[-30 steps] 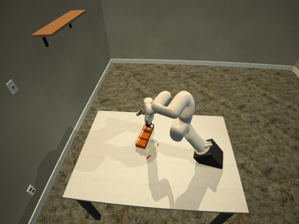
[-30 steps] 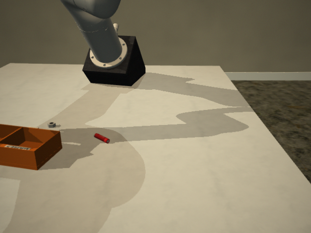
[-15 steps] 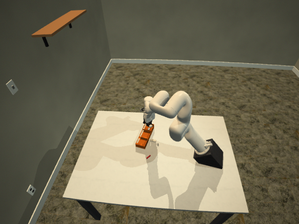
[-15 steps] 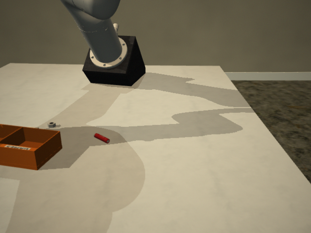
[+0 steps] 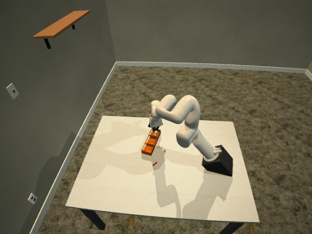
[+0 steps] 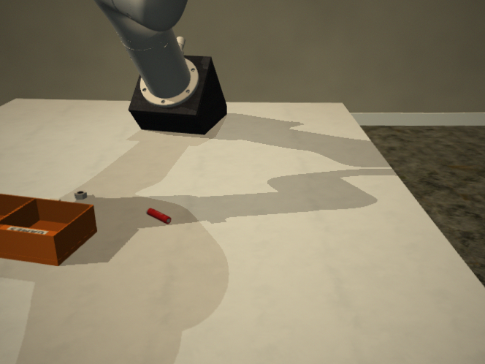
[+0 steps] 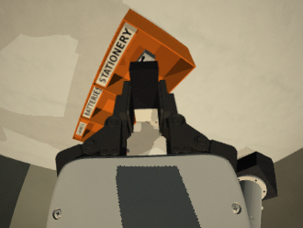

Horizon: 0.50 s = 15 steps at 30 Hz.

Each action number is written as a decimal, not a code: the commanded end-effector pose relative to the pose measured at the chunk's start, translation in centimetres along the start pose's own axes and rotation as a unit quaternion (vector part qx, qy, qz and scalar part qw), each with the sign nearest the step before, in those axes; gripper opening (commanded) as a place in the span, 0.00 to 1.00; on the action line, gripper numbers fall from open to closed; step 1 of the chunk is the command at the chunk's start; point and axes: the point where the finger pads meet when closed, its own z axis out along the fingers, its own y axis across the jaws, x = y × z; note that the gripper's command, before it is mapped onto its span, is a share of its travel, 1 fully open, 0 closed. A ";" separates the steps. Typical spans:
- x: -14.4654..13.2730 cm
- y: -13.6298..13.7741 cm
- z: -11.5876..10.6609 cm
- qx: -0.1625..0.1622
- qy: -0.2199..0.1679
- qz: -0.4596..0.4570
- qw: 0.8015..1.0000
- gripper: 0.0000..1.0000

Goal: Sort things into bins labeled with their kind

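Observation:
An orange bin [image 5: 151, 142] with three compartments stands on the white table. In the wrist view its labels read STATIONERY [image 7: 117, 55] and BATTERIES [image 7: 93, 107]; the third label is too small to read. My gripper [image 5: 155, 129] hangs just above the far end compartment, the one marked STATIONERY. It holds nothing; the white table is seen between the black fingers. A red battery [image 6: 158, 215] lies on the table near the bin's near end [image 6: 42, 226]. A grey nut [image 6: 80, 194] lies beside the bin. A small white thing [image 5: 159, 146] lies next to the nut.
The arm's black base [image 5: 217, 160] stands at the right side of the table. The arm's links arch over the table's middle. A wall with a shelf [image 5: 61, 24] stands to the left.

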 end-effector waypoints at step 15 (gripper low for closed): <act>0.1 0.0 -0.1 -0.014 0.008 0.278 0.961 0.00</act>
